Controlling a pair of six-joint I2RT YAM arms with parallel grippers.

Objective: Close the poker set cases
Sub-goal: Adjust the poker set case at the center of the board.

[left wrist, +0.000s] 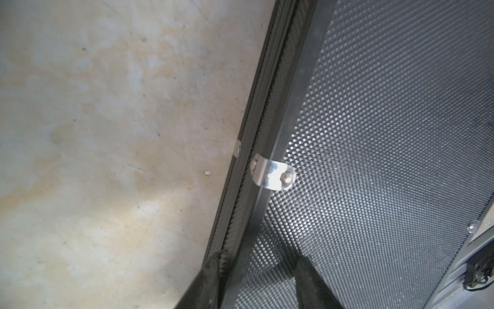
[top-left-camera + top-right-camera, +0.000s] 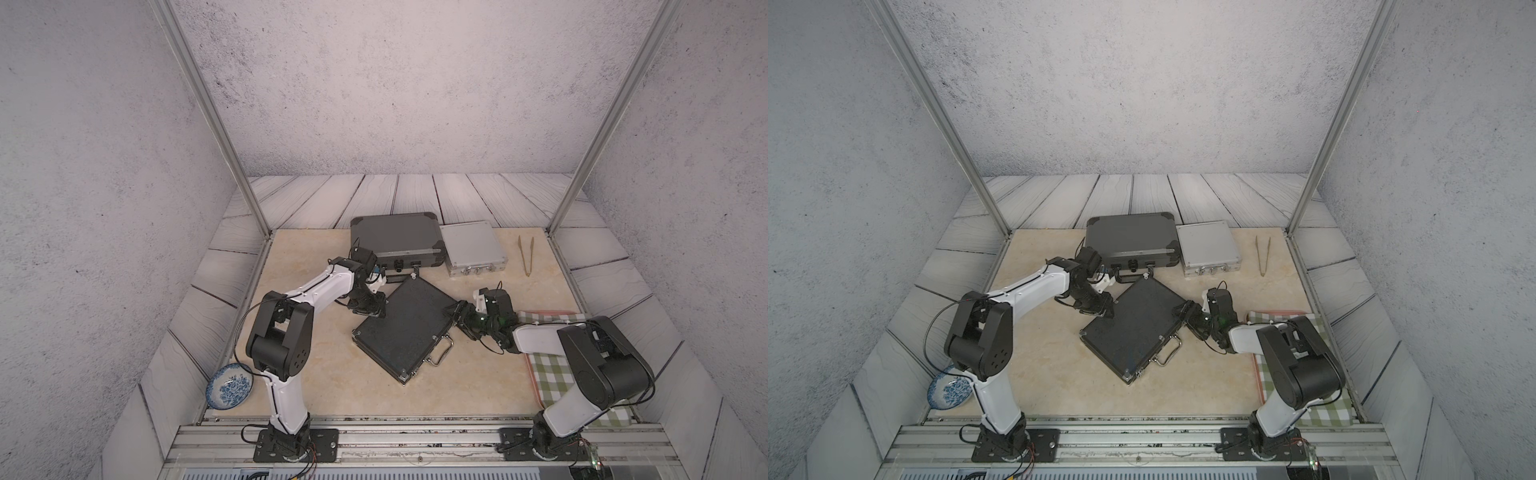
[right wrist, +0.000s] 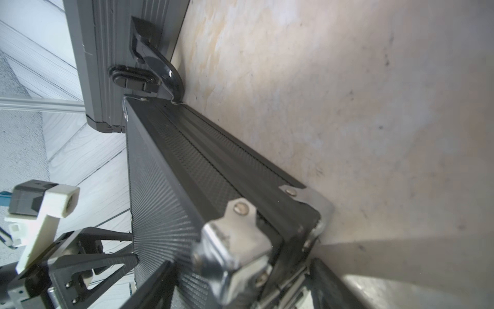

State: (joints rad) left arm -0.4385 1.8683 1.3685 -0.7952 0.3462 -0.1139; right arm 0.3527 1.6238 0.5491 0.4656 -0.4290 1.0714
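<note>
The flat black case [image 2: 405,328] lies lid-down and askew mid-frame on the table [image 2: 324,386]. Its top corner is against the handle [image 3: 165,72] of the dark-grey case [image 2: 395,237], and the silver case [image 2: 471,245] and tongs [image 2: 524,255] are at upper right. The left hand [image 2: 372,312], fingers spread, straddles its upper-left edge. The right hand [image 2: 452,315], above a checked cloth [image 2: 552,365], brackets its right corner; I cannot tell whether it pinches.

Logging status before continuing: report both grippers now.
Left gripper: jaws open, tips on flat black textured case.
Right gripper: jaws straddle its corner; grip cannot be told.
</note>
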